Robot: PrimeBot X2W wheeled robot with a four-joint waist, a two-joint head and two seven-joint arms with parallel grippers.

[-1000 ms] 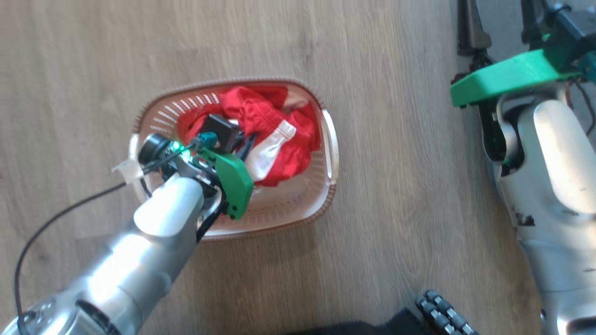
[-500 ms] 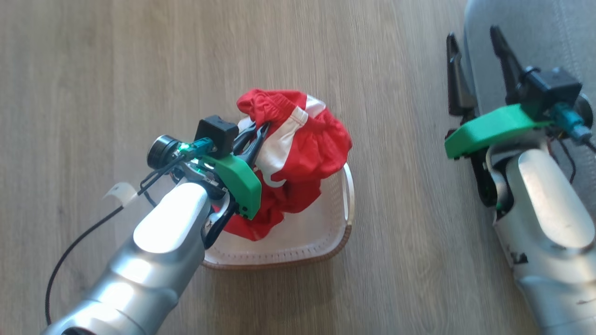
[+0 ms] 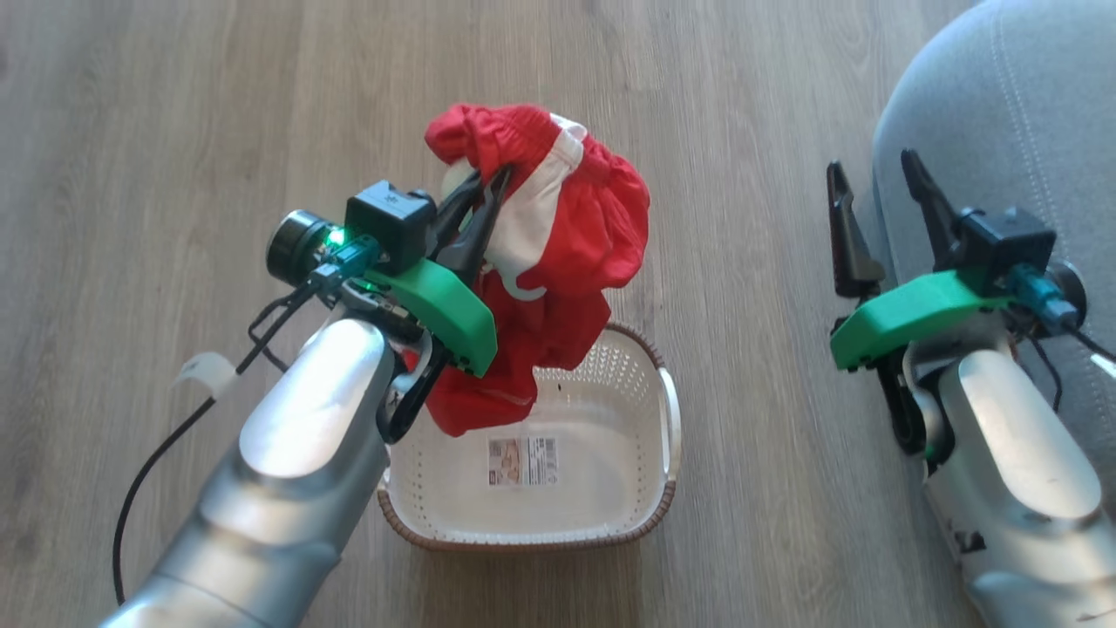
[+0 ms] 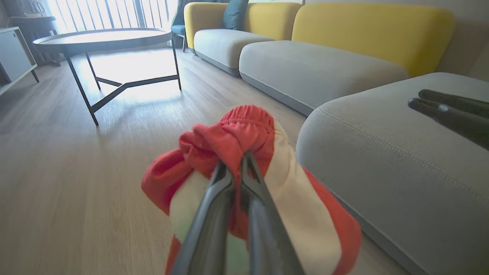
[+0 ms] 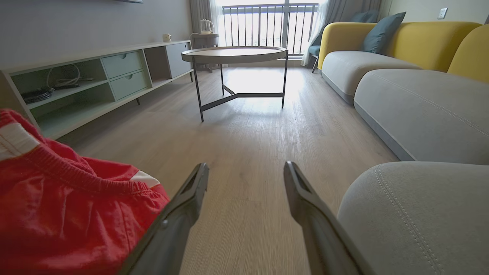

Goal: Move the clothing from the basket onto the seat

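The red clothing [image 3: 567,235] with white bands hangs bunched in the air above the basket [image 3: 602,523], with my left gripper [image 3: 488,179] shut on its gathered top. In the left wrist view the clothing [image 4: 233,137] is pinched between my left gripper's [image 4: 235,160] tips. The cream basket stands on the floor with a label on its bare bottom. My right gripper [image 3: 872,166] is open and holds nothing, at the rounded corner of the grey seat [image 3: 1003,105]. The right wrist view has my right gripper [image 5: 246,168] over the floor, the clothing [image 5: 68,206] at left and the seat [image 5: 420,210] at right.
Wood-look floor [image 3: 174,131] lies all around the basket. Ahead stand a round coffee table [image 5: 235,53] on dark legs, a low shelf unit [image 5: 95,76] along the left wall, and more grey sofa cushions [image 4: 317,72] with yellow backs. The right gripper's fingers [image 4: 450,110] show at the left wrist view's right edge.
My left gripper has lifted the clothing out of the basket and up, baring the basket's bottom and label. The head camera has shifted, bringing the seat's corner into view.
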